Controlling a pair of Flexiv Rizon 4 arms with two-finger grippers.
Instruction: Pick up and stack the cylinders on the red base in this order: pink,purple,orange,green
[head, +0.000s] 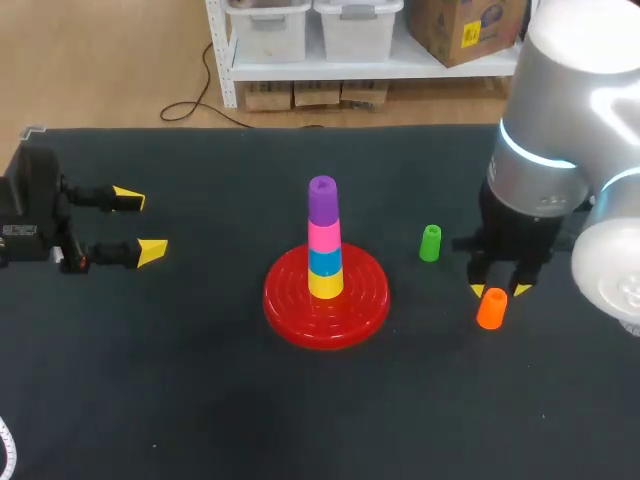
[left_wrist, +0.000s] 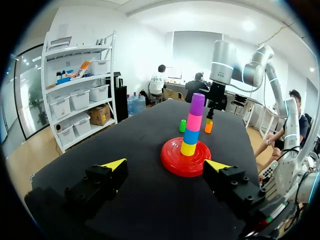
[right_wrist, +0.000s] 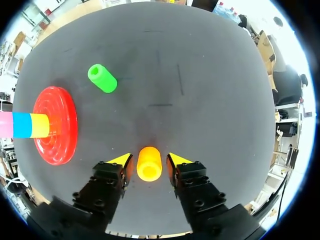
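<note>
— The right gripper (right_wrist: 150, 159) is hanging with fingers apart, straddling the orange cylinder (right_wrist: 149, 165) without clamping it.
— And the left gripper (head: 140, 225)?
— It's sitting spread wide, well apart from the red base (head: 290, 312).

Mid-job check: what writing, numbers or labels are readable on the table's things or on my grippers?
Red ribbed plastic base, the four stacked cylinders, the loose green cylinder, the loose orange cylinder: no print.
Left gripper: small white sticker on its body, too small to read.
Right gripper: none visible.
</note>
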